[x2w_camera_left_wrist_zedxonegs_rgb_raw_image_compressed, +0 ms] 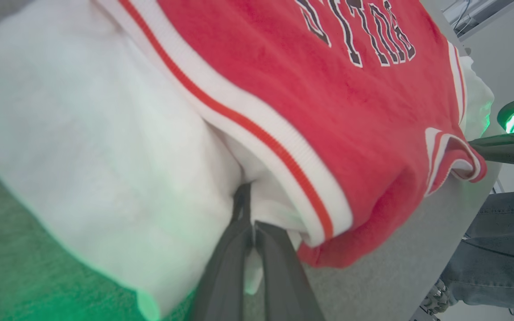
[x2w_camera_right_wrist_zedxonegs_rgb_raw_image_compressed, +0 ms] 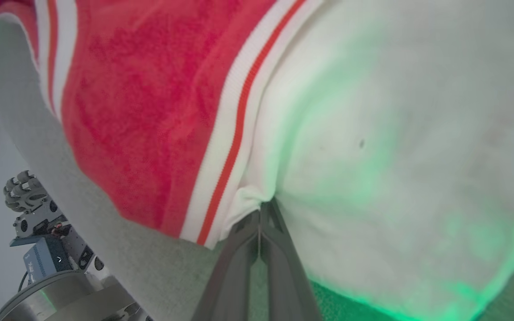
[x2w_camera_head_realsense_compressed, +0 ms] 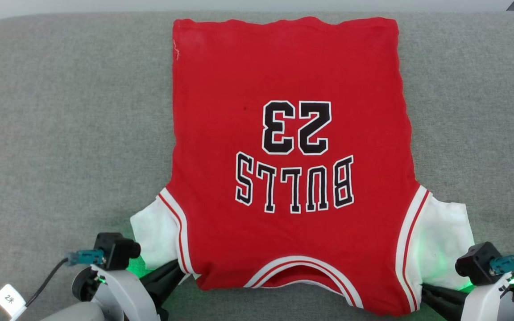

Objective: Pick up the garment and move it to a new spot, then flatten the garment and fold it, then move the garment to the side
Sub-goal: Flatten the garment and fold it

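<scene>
Bulls jersey (x2w_camera_head_realsense_compressed: 292, 80): soft, light, floppy, I reckon. L claw (x2w_camera_left_wrist_zedxonegs_rgb_raw_image_compressed: 249, 218) and R claw (x2w_camera_right_wrist_zedxonegs_rgb_raw_image_compressed: 262, 211) each clamped on white fabric by striped armhole trim; decent hold pts.

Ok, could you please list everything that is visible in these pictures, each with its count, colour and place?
garment: one, red with white sleeves, striped trim and black 23, spread on the surface, collar toward the robot.
padded surface: one, grey, under the garment.
person's leg: one, blue jeans, beyond the surface's edge.
label: one, white, on a cable at near left.
left gripper: one, dark, shut on the garment's white sleeve, near left.
right gripper: one, dark, shut on the other white sleeve, near right.
</scene>
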You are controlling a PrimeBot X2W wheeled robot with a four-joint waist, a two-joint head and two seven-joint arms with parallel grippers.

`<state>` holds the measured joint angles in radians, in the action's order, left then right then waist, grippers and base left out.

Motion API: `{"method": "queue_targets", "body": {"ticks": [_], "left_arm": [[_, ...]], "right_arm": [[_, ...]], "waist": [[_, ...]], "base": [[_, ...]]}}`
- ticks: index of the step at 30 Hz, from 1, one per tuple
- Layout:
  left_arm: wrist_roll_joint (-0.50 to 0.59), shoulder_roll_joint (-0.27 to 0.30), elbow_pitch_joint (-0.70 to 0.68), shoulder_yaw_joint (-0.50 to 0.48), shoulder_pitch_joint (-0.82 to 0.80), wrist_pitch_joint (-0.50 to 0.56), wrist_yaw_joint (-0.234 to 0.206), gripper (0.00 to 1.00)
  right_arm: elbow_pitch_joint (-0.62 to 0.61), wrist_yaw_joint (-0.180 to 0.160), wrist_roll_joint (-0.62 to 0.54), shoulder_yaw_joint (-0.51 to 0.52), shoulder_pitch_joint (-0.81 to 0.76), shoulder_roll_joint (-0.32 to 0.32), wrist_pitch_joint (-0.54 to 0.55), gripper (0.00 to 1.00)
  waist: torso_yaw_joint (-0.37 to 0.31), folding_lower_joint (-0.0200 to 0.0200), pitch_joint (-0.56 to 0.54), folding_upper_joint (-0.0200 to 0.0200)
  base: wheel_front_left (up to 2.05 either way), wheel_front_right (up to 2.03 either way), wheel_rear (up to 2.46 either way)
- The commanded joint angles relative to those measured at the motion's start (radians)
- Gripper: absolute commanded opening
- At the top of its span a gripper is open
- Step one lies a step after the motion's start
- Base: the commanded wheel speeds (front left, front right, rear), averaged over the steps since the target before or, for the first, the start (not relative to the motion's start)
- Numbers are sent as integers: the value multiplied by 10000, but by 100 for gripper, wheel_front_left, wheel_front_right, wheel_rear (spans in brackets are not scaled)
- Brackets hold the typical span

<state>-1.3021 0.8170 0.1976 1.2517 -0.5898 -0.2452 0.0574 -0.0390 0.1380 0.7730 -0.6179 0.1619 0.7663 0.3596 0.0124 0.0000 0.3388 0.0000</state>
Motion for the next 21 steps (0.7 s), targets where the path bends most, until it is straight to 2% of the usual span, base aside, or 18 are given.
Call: {"method": "queue_targets", "body": {"ticks": [1, 6, 10, 14, 18, 21], "left_arm": [[9, -210, 187, 15, 230, 44, -117, 0], [133, -237, 13, -152, 469, -47, -312, 0], [321, -312, -196, -320, 644, -95, -451, 0], [544, -520, -380, -519, 655, -112, -494, 0], [858, -845, -425, -680, 381, -118, -401, 0], [1067, -1119, -337, -751, 86, -122, -244, 0]], "right_arm": [[54, -133, -160, 65, 319, -46, -196, 100], [-1145, -81, 102, 767, -216, 896, -122, 100], [-2502, -81, 795, 2241, -622, 1662, 275, 100], [-3302, -81, 1475, 3733, -301, 2019, 878, 100], [-2849, -81, 1806, 4690, 1290, 1725, 1590, 100], [-1594, -81, 1544, 4743, 3191, 1040, 2191, 100]], "waist": [[-52, 0, 30, 0], [-90, 0, 124, 0], [6, 0, 288, 0], [240, 0, 558, 0], [635, 0, 938, 0], [1031, 0, 1280, 0]], "base": [[0, 0, 0], [0, 0, 0], [0, 0, 0], [0, 0, 0], [0, 0, 0], [0, 0, 0]]}}
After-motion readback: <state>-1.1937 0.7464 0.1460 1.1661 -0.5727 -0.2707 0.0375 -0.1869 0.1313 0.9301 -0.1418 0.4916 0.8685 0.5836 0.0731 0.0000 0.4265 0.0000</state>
